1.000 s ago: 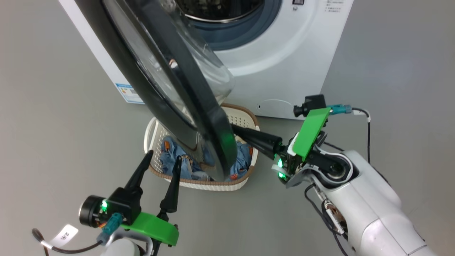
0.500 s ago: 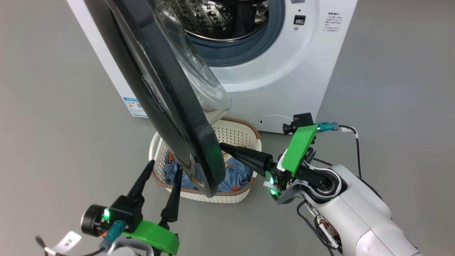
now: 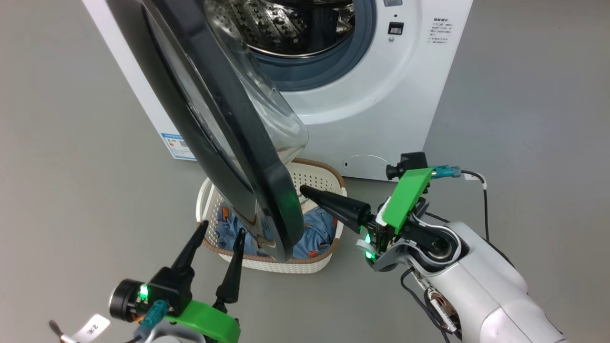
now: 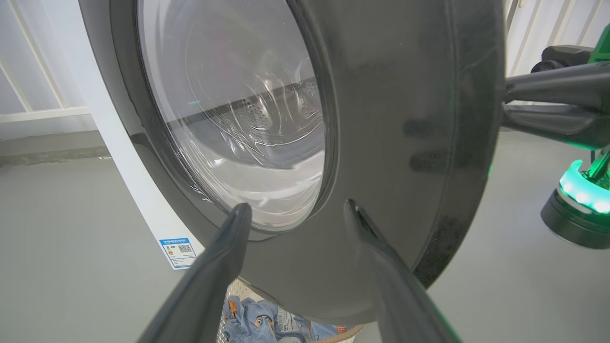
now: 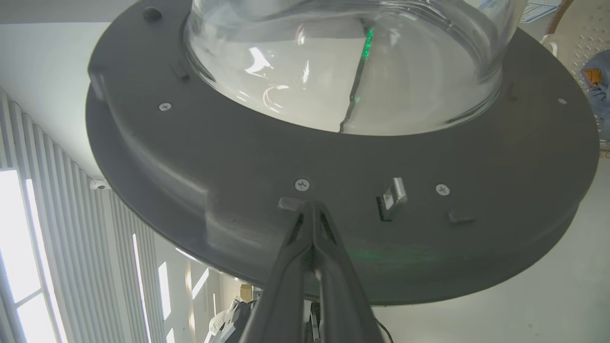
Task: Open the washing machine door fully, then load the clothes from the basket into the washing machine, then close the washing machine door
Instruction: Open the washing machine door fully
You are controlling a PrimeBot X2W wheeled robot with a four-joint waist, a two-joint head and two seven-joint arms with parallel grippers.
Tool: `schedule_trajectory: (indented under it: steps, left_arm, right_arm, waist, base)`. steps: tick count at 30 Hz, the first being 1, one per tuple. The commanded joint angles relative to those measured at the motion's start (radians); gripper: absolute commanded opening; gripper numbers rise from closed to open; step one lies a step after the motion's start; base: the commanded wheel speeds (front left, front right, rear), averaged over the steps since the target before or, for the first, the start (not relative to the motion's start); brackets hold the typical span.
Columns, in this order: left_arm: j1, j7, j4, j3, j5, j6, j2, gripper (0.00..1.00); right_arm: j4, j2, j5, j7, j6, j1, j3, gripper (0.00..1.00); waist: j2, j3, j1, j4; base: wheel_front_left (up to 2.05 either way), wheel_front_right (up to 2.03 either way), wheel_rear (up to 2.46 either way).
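place: test lab, likely; cues: washing machine (image 3: 405, 95) freestanding on plain grey floor (image 3: 524, 119); slatted wall (image 5: 71, 214)

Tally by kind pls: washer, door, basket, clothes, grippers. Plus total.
washing machine: 1
washing machine door: 1
basket: 1
clothes: 1 heap in the basket, pieces can't be told apart
grippers: 2, left gripper open, right gripper shut
Total: 6

left hand (image 3: 223, 227): spread wide, pointing forward | right hand (image 3: 305, 189): pinched tight together, pointing toward the robot's left
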Motion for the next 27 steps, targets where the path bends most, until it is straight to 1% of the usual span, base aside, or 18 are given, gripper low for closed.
schedule_trajectory:
  steps: [1, 5, 9, 10, 12, 17, 20, 27]
  left_arm:
    - [-0.014, -0.005, -0.020, 0.034, 0.008, -0.001, 0.018, 1.00]
    - [-0.012, -0.005, -0.019, 0.036, 0.011, -0.002, 0.018, 1.00]
    - [-0.008, -0.005, -0.018, 0.041, 0.013, -0.001, 0.018, 1.00]
    - [-0.008, -0.005, -0.017, 0.043, 0.013, 0.000, 0.018, 1.00]
    - [-0.007, -0.005, -0.017, 0.047, 0.014, 0.001, 0.018, 1.00]
    - [-0.002, -0.005, -0.014, 0.059, 0.018, 0.001, 0.018, 1.00]
    - [0.003, -0.005, -0.015, 0.070, 0.022, 0.001, 0.018, 1.00]
    - [0.019, -0.005, -0.015, 0.095, 0.031, -0.001, 0.018, 1.00]
  right_arm:
    - [-0.028, 0.013, 0.008, -0.012, 0.003, 0.023, -0.004, 0.00]
    - [-0.054, -0.009, 0.019, -0.044, 0.003, 0.038, -0.043, 0.00]
    - [-0.108, -0.042, 0.020, -0.096, 0.003, 0.074, -0.098, 0.00]
    - [-0.126, -0.052, 0.016, -0.111, 0.003, 0.086, -0.111, 0.28]
    - [-0.165, -0.068, 0.012, -0.135, 0.003, 0.118, -0.135, 1.00]
    - [-0.267, -0.108, -0.035, -0.198, 0.003, 0.226, -0.163, 1.00]
    - [-0.328, -0.121, -0.061, -0.236, 0.003, 0.305, -0.172, 1.00]
    - [-0.437, -0.140, -0.154, -0.376, 0.003, 0.469, -0.196, 1.00]
  waist:
    - [0.0000, 0.000, 0.0000, -0.001]
    - [0.0000, -0.002, 0.0000, -0.006]
    - [0.0000, -0.007, 0.0000, -0.011]
    - [0.0000, -0.008, 0.0000, -0.014]
    - [0.0000, -0.011, 0.0000, -0.019]
    - [0.0000, -0.021, 0.0000, -0.034]
    - [0.0000, -0.026, 0.0000, -0.048]
    - [0.0000, -0.045, 0.0000, -0.076]
  base:
    - [0.00, 0.00, 0.00]
    - [0.00, 0.00, 0.00]
    - [0.00, 0.00, 0.00]
    - [0.00, 0.00, 0.00]
    - [0.00, 0.00, 0.00]
    - [0.00, 0.00, 0.00]
    - [0.00, 0.00, 0.00]
    - [0.00, 0.00, 0.00]
